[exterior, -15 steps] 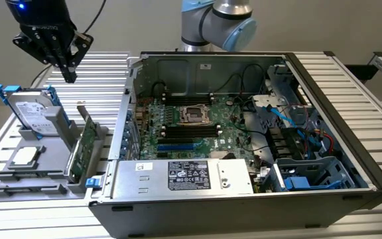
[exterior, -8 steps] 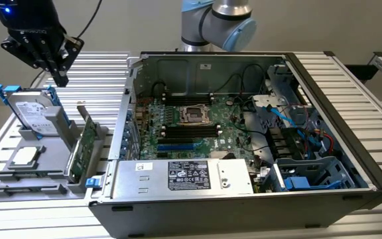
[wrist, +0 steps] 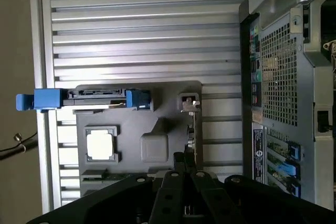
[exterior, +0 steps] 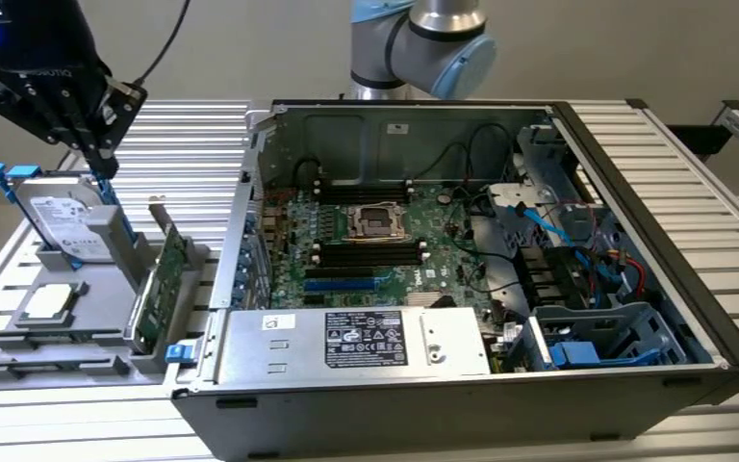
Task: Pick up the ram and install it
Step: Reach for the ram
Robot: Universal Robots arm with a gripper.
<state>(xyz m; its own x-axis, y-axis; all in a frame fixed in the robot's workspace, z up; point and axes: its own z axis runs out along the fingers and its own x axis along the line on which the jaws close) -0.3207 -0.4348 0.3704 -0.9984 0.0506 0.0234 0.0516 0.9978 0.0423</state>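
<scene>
The fingers (exterior: 101, 164) are shut tight & hold nothing. They hang up high over the gray holder (exterior: 36, 380), which sits on the table (exterior: 677, 173) next to the open PC case (exterior: 710, 318). In the exterior view they are above the hard drive (exterior: 64, 217), the part w/ blue ends, at the far end of the holder. The ram (wrist: 102, 174) is a thin dark-green stick. I think it stands on its edge in a slot of the holder, but it looks very thin so I am not fully sure. It is just past the processor chip (wrist: 101, 144), on the side away from the hard drive. So the ram is not under the fingers. It is lower down & off toward the other end of the holder. Its long side runs the same way as the hard drive & crosswise to the big expansion card (exterior: 165, 279), which stands near it on the side toward the case. Nothing has been picked up yet. The long black slots (exterior: 367, 252) on the motherboard (exterior: 344, 279) inside the case look empty, so the job looks like it is only at the start.
</scene>
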